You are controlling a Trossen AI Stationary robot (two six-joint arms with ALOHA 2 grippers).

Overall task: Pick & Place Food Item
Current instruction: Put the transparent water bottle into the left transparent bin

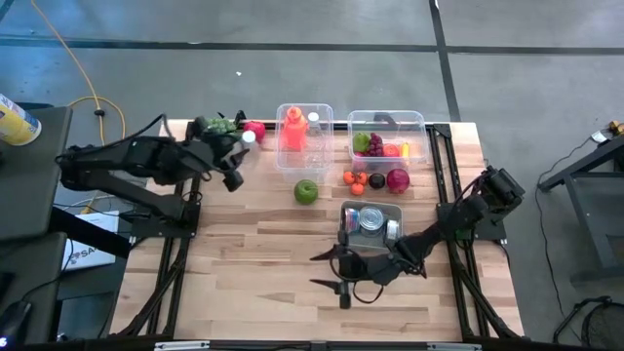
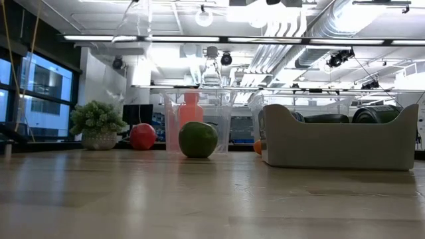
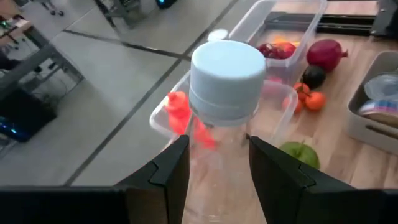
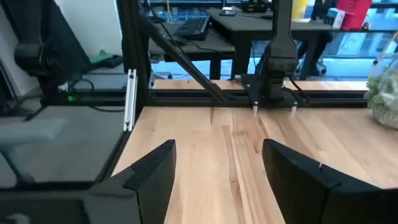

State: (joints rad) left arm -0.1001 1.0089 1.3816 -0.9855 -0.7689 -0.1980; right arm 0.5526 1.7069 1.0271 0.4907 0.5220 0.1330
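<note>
The left wrist view shows what the overhead view barely does: the left gripper (image 3: 214, 165) has its fingers clamped on a clear bottle (image 3: 221, 149) with a pale cap (image 3: 227, 78), its long axis running upright across the fingers, cap end up. From above, that gripper (image 1: 237, 146) hangs over the desk's (image 1: 263, 263) far left edge, beside a clear bin (image 1: 304, 136). The right gripper (image 1: 327, 268) hovers near the front, its fingers apart and empty. A green apple (image 1: 306, 191) sits mid-desk.
</note>
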